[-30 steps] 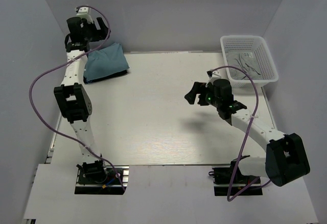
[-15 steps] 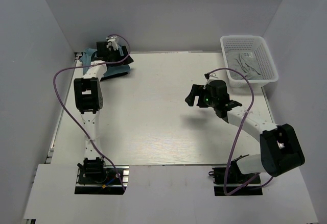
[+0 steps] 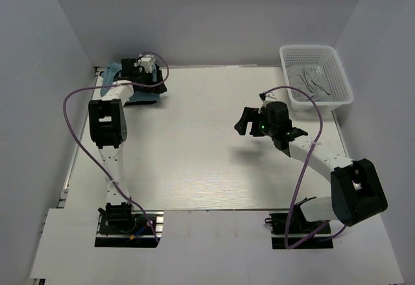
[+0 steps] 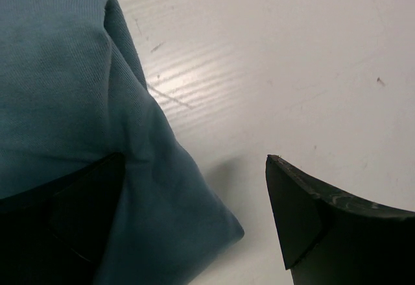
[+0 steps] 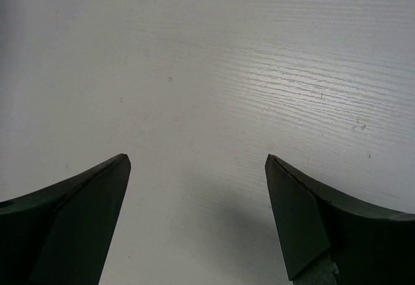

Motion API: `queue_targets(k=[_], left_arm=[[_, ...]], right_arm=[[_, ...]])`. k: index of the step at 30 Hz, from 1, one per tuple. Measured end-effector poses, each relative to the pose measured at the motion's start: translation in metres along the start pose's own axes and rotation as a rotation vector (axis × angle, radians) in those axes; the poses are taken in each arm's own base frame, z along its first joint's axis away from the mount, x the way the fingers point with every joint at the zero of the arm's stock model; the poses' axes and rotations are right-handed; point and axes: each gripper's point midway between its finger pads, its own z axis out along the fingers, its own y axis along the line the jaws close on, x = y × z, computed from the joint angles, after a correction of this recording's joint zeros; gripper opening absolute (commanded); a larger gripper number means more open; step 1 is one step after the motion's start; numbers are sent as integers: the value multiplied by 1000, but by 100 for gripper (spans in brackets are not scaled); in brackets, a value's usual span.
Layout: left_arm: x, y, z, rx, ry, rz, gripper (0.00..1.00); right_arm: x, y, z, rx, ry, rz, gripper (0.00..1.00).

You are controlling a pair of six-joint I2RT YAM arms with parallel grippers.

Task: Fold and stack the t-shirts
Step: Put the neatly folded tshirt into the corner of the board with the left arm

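The teal-blue t-shirt (image 3: pixel 111 71) lies folded on the black t-shirt (image 3: pixel 153 89) at the table's far left corner. My left gripper (image 3: pixel 134 72) is low over this stack, and most of both shirts is hidden under the arm. In the left wrist view the left gripper (image 4: pixel 194 161) is open. A corner of the teal shirt (image 4: pixel 65 90) lies between the jaws, with the left finger against the cloth and the right finger over bare table. My right gripper (image 3: pixel 245 121) is open and empty above bare table right of the middle, also seen in the right wrist view (image 5: pixel 198 161).
A white mesh basket (image 3: pixel 336 61) with grey items inside stands at the far right. The white table (image 3: pixel 194 148) ends at grey walls at the back and both sides. Purple cables loop beside each arm.
My left arm has swung from the back-left corner to the right and down onto the shirt stack, now covering most of it. The right arm has hardly moved.
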Motion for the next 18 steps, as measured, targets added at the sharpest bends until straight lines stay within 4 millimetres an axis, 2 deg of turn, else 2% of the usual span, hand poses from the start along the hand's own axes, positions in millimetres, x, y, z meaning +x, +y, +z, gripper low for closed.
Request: queue_targets(k=[5,10,12,18], left_arm=[[10,3,-18,-24,45,25,100],[9,6,-25,-50,74,25,100],[-3,7,-31,-66,69,21,100],[-58,21,-54,-184,-44,47,100]], right_arm=[[-2,2,-2,-5,-7,0,90],[-4,3,-3,-12,-12,-1,90],[-4,3,-3,-12,-12,-1,90],[-2,6,-1,-27,-4,2,90]])
